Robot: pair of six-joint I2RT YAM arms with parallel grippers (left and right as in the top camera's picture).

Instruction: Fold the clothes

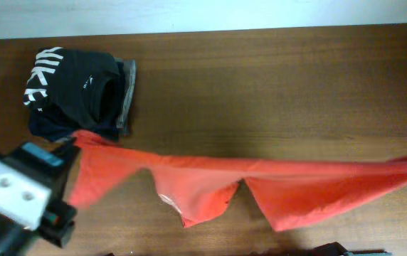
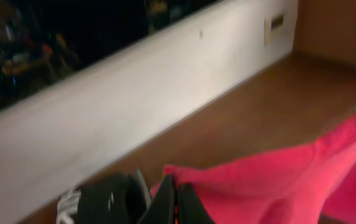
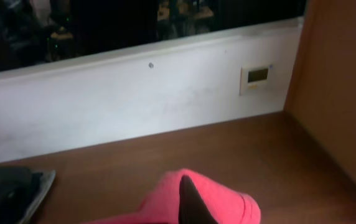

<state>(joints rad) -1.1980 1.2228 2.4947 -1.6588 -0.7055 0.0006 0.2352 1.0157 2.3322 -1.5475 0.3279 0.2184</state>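
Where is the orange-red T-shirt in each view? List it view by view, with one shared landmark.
Overhead: T-shirt stretched across the lower half, left to right edge.
Left wrist: lower right, up to the fingers.
Right wrist: bottom centre, bunched.
Shared landmark: black garment, upper left overhead, bottom left in both wrist views.

Orange-red T-shirt [image 1: 210, 178] stretching in long narrow band L-to-R across front of wood table [image 1: 260, 85], top edge pulling taut, two flaps sagging frontward, sm white patch [image 1: 166, 200] showing on L flap, R end running off-frame
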